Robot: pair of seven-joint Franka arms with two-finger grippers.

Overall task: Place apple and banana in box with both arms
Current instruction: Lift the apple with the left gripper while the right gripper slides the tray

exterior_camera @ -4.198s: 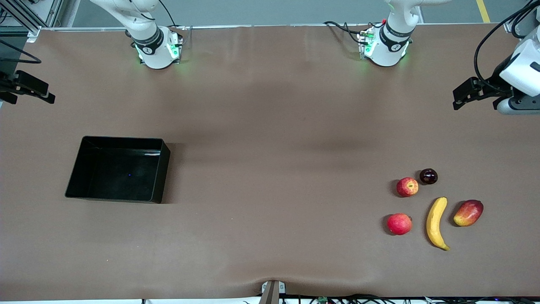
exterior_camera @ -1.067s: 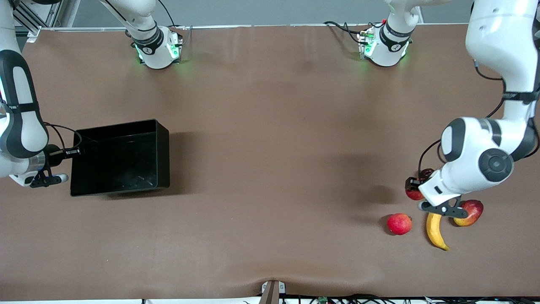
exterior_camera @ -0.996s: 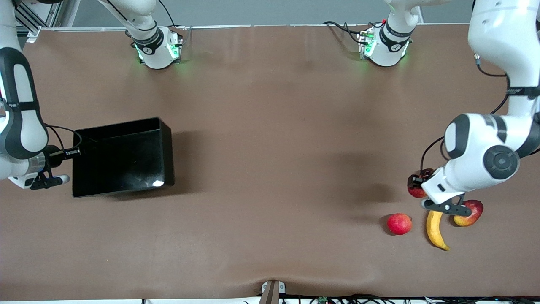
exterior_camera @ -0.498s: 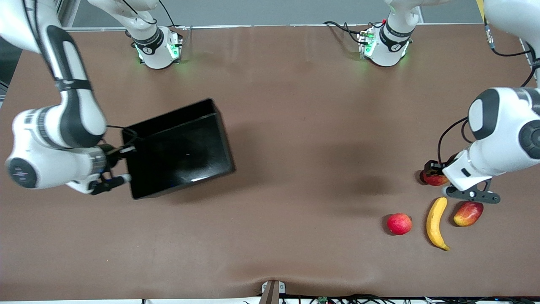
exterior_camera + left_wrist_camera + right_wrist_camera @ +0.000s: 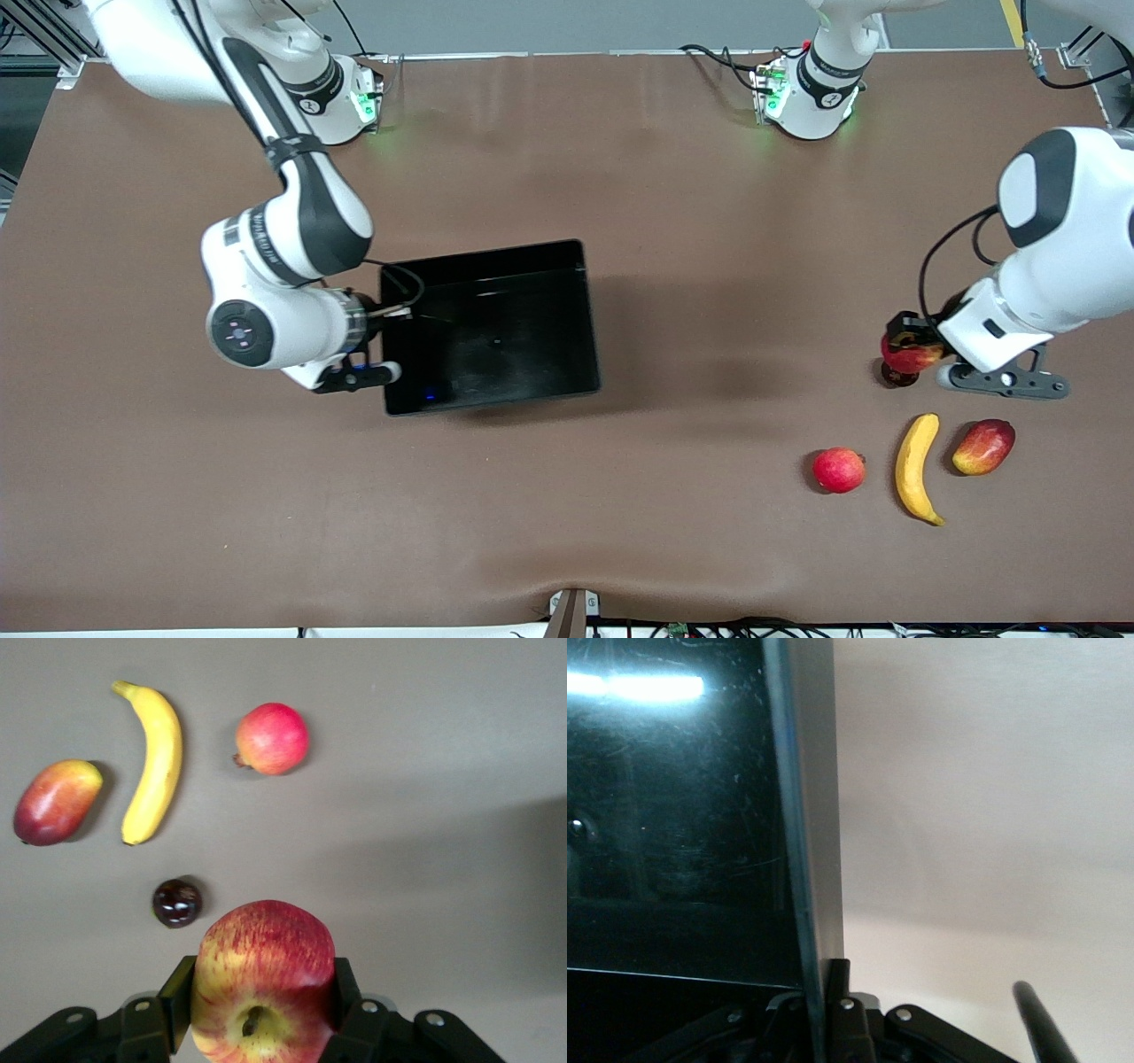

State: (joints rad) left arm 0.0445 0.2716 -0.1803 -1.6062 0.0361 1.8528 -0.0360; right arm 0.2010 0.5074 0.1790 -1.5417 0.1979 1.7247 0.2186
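The left gripper [image 5: 261,1014] pinches the firm, smooth apple [image 5: 263,979] at its widest girth, over the worktop [image 5: 691,496]. The right gripper [image 5: 824,1014] clamps the light, rigid box [image 5: 496,323] by one wall; the softer banana [image 5: 915,467] suits a mid-length grasp

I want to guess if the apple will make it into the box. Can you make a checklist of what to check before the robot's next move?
1. Left gripper has the apple squeezed between its fingers, lifted off the table: ok.
2. Right gripper is pinched on the wall of the box: ok.
3. Box is empty inside, with room for fruit: ok.
4. Apple is over the box: not ok. It hangs above the small dark fruit at the left arm's end of the table, and the box is near the middle.
5. Banana lies free on the table between the pinkish-red fruit and the mango: ok.
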